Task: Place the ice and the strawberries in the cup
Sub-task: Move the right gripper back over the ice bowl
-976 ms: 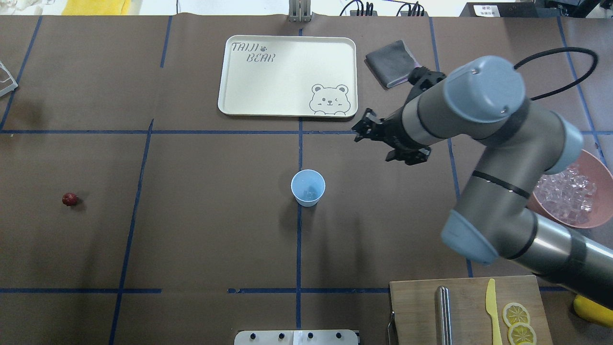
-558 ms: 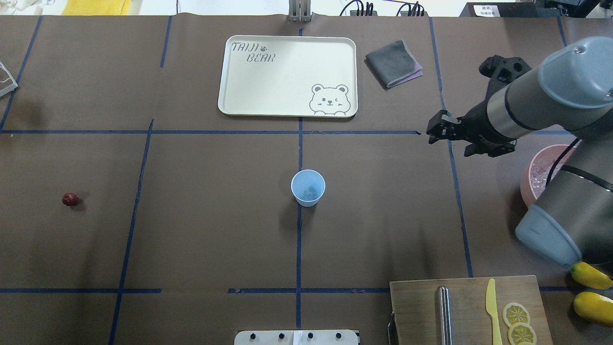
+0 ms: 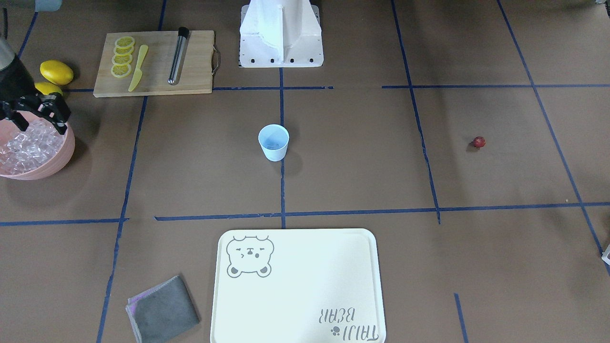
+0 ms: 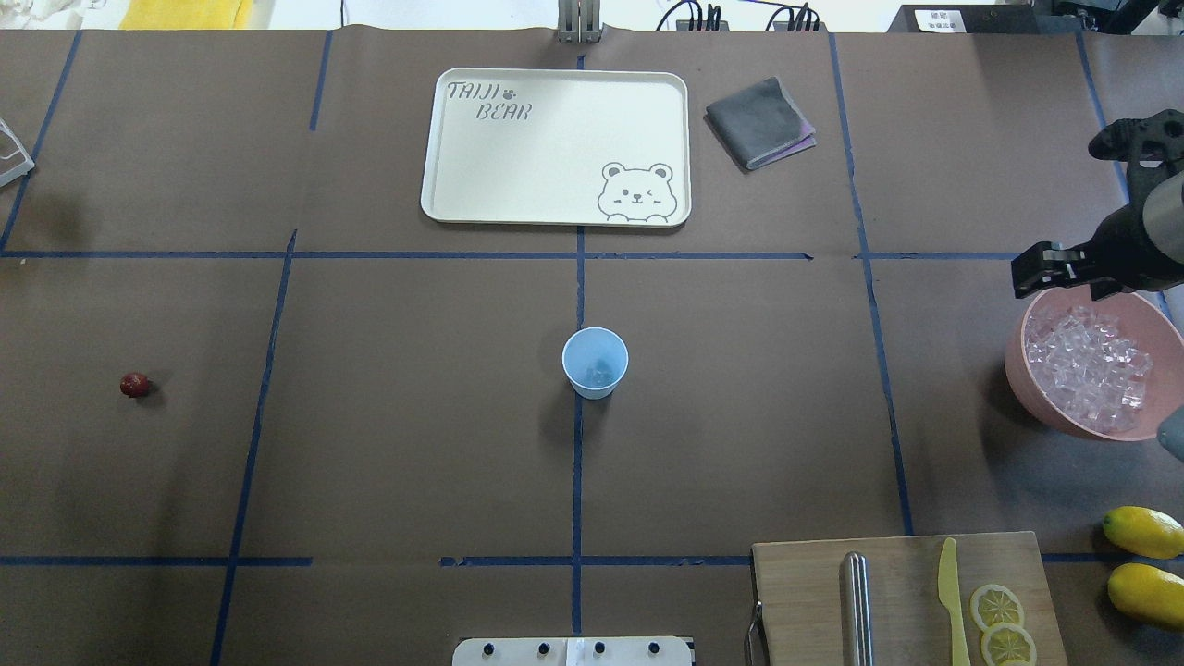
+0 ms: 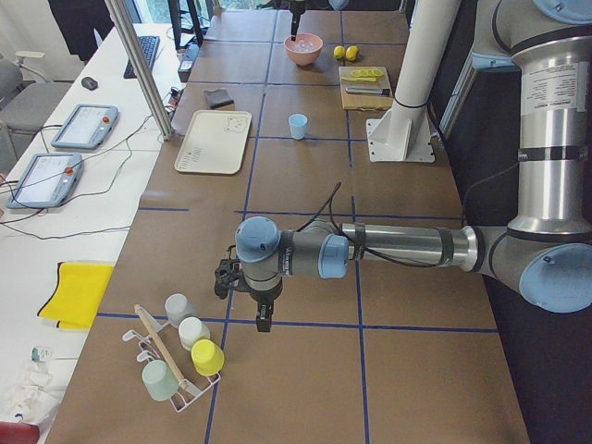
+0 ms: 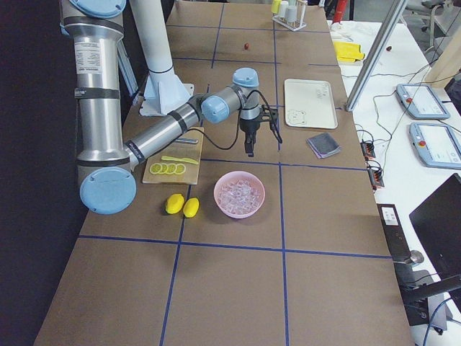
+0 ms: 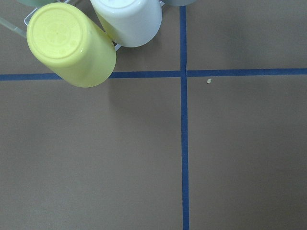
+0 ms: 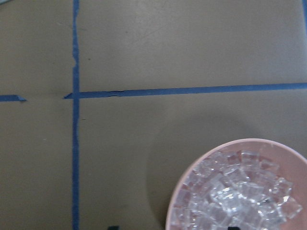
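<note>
The pale-blue cup [image 4: 595, 363] stands upright at the table's middle, also in the front view [image 3: 273, 142]; a bit of clear ice shows at its bottom. The strawberry [image 4: 135, 385] lies far left on the paper, alone. The ice [image 4: 1091, 365] fills the pink bowl [image 4: 1043, 412] at the right edge. My right gripper [image 4: 1038, 273] hangs open and empty over the bowl's far rim, also in the front view [image 3: 40, 116]. My left gripper [image 5: 262, 319] shows only in the left side view, by the cup rack; I cannot tell its state.
A cream tray [image 4: 555, 148] and a grey cloth [image 4: 760, 122] lie at the far side. A cutting board [image 4: 888, 592] with knife, metal rod and lemon slices sits front right, two lemons [image 4: 1142, 532] beside it. A rack of upturned cups [image 7: 72, 45] is under the left wrist.
My right arm has swung to the right, from beside the tray's corner to the far rim of the pink bowl. Cup and strawberry have not moved.
</note>
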### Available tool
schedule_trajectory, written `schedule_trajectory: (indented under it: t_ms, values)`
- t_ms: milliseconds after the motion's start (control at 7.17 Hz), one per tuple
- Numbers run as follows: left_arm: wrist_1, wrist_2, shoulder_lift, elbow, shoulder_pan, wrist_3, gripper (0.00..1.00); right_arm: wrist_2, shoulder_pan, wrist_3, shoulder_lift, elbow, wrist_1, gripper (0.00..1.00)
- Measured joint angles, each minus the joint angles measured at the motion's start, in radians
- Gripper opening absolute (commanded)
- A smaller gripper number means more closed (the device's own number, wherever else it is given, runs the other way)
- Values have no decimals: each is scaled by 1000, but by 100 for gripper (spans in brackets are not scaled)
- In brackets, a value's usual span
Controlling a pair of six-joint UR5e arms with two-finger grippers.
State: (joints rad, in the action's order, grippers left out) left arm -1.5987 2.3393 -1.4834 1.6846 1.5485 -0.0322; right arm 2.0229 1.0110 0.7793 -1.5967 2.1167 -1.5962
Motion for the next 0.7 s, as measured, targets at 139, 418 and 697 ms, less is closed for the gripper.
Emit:
schedule_trajectory:
  t_ms: [139, 418, 697]
  values:
    - [-1, 0, 0, 1, 0, 0, 100, 1, 33, -80, -24, -19, 2, 82]
    - [-1, 0, 0, 2, -1, -1, 100, 9, 58, -62, -34, -65, 23, 83]
    - [-1, 0, 0, 4, -1, -1, 100, 47, 61, 231, -36, -97, 93, 80]
